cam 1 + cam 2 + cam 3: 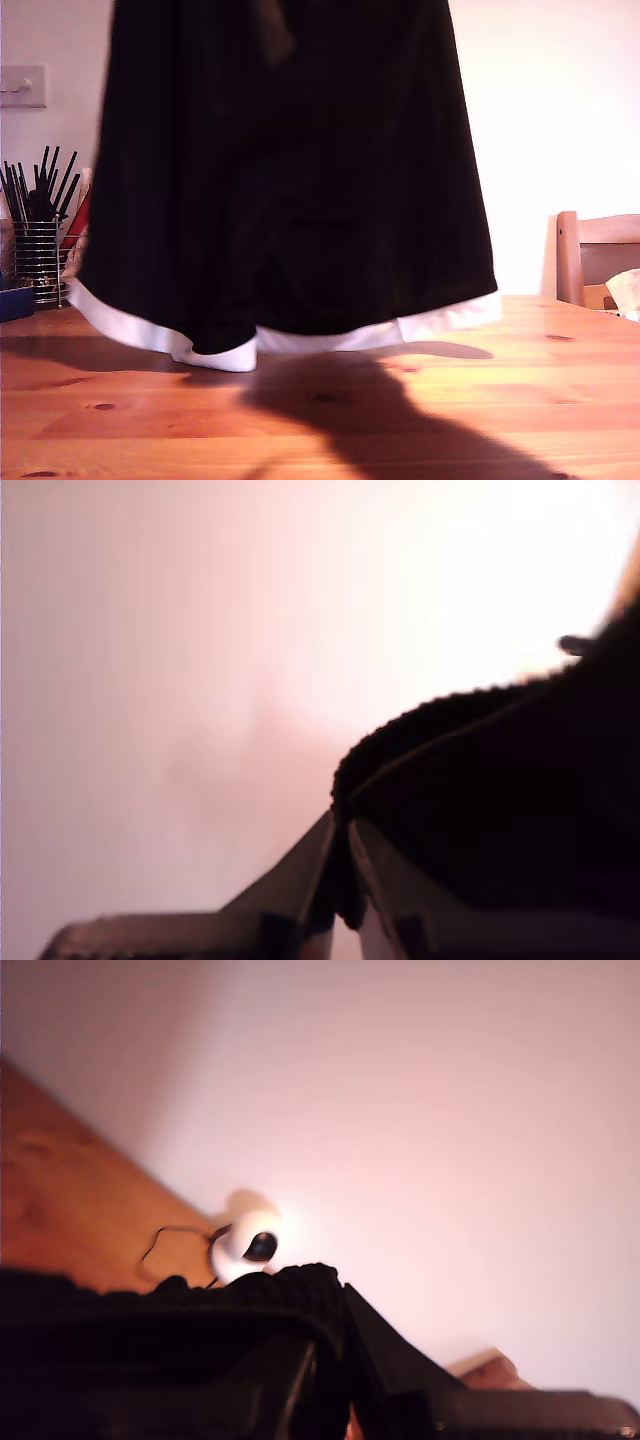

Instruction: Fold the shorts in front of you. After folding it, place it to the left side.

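Shorts [290, 190] hang close before the exterior camera, filling most of its view; top edge out of frame, white hem just above the table [560, 400], shadow beneath. My first gripper [340, 880] is clamped on the ribbed waistband edge, fabric pinched between both fingers. My second gripper [335, 1360] likewise grips a waistband fold. Behind, at the exterior view's left, a wire holder [38, 262] of dark utensils; at its right, a chair [598, 255].
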